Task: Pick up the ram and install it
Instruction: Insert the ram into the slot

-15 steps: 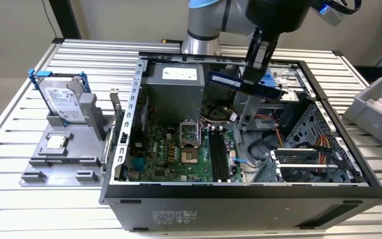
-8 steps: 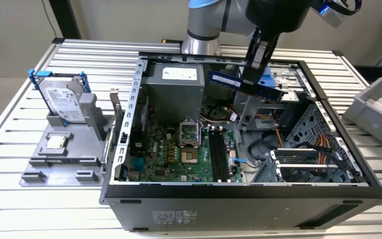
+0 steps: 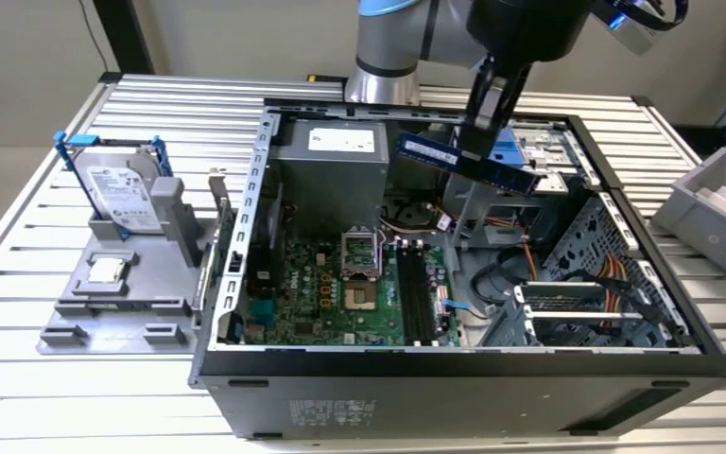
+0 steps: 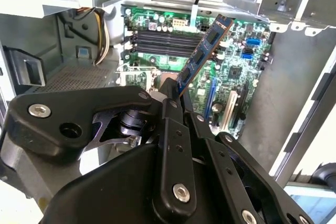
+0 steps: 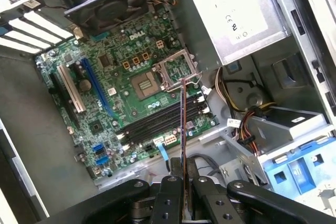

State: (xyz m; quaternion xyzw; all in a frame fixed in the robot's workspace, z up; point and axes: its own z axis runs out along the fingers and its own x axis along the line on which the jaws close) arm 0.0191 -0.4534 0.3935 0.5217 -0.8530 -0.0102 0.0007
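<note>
Fingers [image 5: 169, 198] grip ram [image 5: 183, 129], edge-on in first wrist view.

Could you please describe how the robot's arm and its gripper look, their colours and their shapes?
The arm is a silver-grey tube with a light blue ring at the joint. The gripper is matte black: flat, rounded link bars joined by silver screws, narrowing toward the tips.

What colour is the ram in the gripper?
The ram is blue with dark chips; the second wrist view shows it best.
</note>
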